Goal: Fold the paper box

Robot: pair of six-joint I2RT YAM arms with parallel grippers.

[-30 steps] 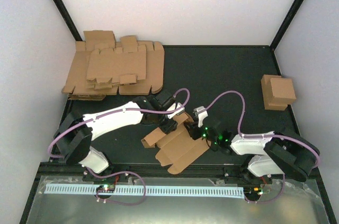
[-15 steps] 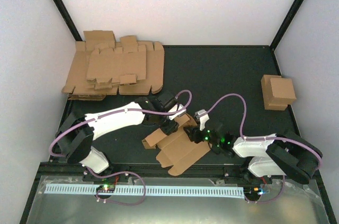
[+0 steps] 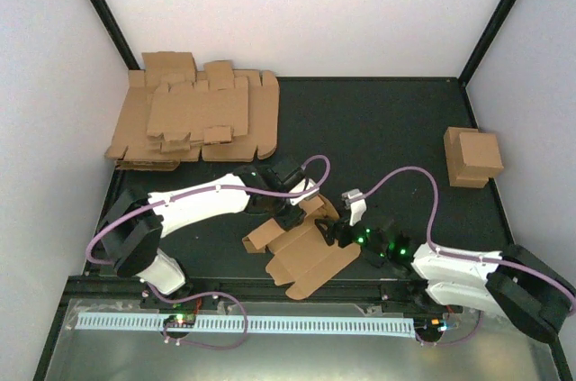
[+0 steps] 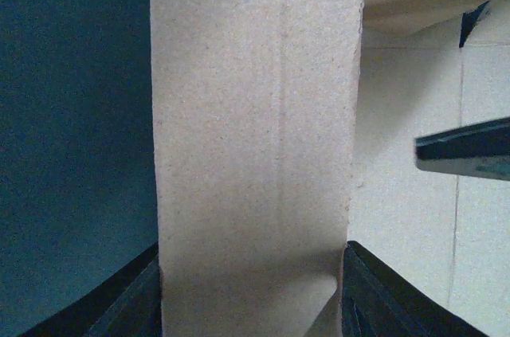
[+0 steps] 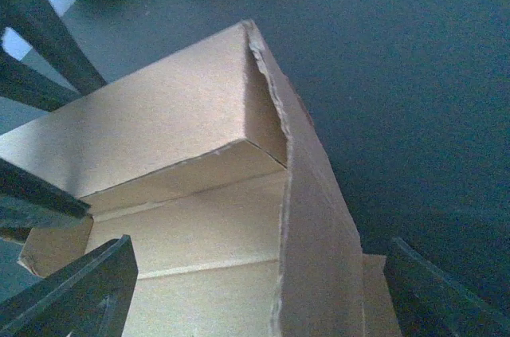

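Note:
The paper box (image 3: 306,253), a brown cardboard blank partly folded up, lies near the table's front edge between my two arms. My left gripper (image 3: 293,210) is at its far side, shut on an upright flap. In the left wrist view that flap (image 4: 255,138) fills the gap between both fingers of the left gripper (image 4: 251,261). My right gripper (image 3: 347,224) is at the box's right end, open. In the right wrist view a raised side wall (image 5: 307,217) stands between the wide-apart jaws of the right gripper (image 5: 261,245), touching neither finger.
A pile of flat brown blanks (image 3: 193,120) lies at the back left. A finished small cardboard box (image 3: 472,156) stands at the right edge. A white toothed rail (image 3: 243,322) runs along the metal ledge in front of the arm bases.
My right gripper has opened wide and its arm has drawn back to the right, the box wall still between its jaws. The left gripper keeps its hold on the flap.

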